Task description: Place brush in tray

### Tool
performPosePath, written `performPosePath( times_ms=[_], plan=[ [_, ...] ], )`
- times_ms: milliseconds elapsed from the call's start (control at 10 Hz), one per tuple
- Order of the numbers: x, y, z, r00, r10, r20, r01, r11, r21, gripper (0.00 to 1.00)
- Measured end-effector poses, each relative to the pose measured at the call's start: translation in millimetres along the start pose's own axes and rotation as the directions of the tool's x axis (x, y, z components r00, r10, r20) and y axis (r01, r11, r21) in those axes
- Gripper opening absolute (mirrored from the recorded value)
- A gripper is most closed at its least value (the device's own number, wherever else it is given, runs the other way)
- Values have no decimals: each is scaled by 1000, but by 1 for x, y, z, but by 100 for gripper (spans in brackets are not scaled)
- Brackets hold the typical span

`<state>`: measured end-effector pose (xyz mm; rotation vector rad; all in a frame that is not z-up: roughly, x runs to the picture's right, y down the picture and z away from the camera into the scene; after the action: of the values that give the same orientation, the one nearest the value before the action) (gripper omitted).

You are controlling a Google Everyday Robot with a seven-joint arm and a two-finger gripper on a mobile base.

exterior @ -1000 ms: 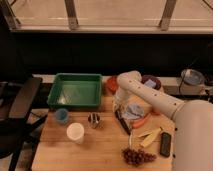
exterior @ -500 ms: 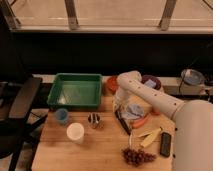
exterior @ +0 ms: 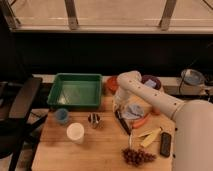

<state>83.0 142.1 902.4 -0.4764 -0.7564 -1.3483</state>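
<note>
One brush (exterior: pixel 124 123), slim and black, lies flat on the wooden desk (exterior: pixel 100 150) right of centre. It runs diagonally, its upper end toward the back and its lower end toward the front-right. It is outside the tray (exterior: pixel 54 94), which sits at the back-left of the desk with its long side along the back edge. The tray's green floor is in full view.

Gripper (exterior: pixel 118 107) hangs right at the brush's upper end. It comes down from the arm's bend near the back edge, with fingers clenched. Cannot tell if they pinch the handle or just touch it.

Left of the brush, between it and the tray's front wall, a small metal cup (exterior: pixel 93 120) stands close by. Bare wood shows around that cup and toward the front edge. Right of the brush it is crowded:
- a blue cloth (exterior: pixel 134 111) just beside it
- an orange carrot (exterior: pixel 142 121) touching the cloth's front
- yellow banana pieces (exterior: pixel 150 136) nearer the front
- a black flat block (exterior: pixel 165 144) near the right edge

Grapes (exterior: pixel 137 156) sit at the front edge, just past the brush's lower end. A blue cup (exterior: pixel 62 116) and a white cup (exterior: pixel 75 132) stand front-left, below the tray. An orange bowl (exterior: pixel 111 83) touches the tray's right wall at the back, partly behind the arm. A purple bowl (exterior: pixel 152 80) sits further right along the back edge.
</note>
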Motion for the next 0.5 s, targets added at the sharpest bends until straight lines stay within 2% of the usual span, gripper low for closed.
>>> performPosePath(
  times_ms=[100,200,300,500],
  plan=[
    [0,1,0,1000,1,-4,-1,1000,0,0],
    [-4,1,-2,1000,10,-21,-11,1000,-16,0],
    [-14,9,-9,999,23,-44,-25,999,-48,0],
    [-28,8,-38,993,36,-110,-46,995,-86,0]
  ],
)
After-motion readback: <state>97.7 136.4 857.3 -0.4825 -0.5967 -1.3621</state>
